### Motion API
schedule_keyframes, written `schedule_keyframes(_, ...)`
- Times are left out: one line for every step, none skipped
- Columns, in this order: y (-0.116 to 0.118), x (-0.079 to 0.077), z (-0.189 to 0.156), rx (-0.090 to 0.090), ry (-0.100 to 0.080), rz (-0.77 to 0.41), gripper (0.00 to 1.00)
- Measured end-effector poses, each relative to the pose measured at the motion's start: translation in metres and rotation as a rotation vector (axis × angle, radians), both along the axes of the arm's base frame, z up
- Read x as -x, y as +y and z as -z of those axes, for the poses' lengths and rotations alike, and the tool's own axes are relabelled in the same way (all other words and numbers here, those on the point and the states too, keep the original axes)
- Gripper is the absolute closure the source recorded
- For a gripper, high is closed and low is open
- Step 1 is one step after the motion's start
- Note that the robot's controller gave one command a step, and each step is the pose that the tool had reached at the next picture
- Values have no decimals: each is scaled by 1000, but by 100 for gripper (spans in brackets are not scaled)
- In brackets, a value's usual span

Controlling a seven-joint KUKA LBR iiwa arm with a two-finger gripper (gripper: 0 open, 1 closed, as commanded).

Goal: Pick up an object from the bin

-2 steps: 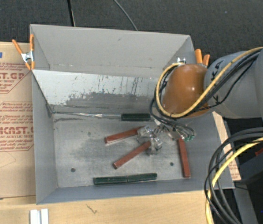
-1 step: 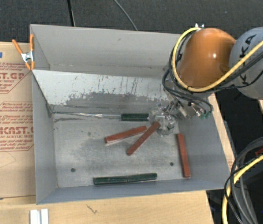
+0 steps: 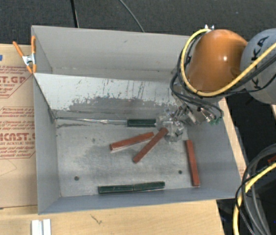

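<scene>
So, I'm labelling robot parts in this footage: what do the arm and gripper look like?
The wrist carries a rounded, glossy orange cover ringed by yellow and black cables. Behind it the arm is pale grey with dark lettering. The gripper is small and silvery.

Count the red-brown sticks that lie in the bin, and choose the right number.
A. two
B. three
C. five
B: a first red-brown stick and a second red-brown stick meet in the middle of the bin, and a third red-brown stick lies apart from them at the right.
</scene>
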State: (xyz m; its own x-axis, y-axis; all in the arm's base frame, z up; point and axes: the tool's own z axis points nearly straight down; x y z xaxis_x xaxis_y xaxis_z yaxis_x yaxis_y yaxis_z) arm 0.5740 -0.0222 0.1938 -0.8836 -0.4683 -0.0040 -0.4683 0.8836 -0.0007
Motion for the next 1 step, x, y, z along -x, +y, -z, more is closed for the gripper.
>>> schedule_keyframes(-2, 2, -19, -1, 9, -99, 100)
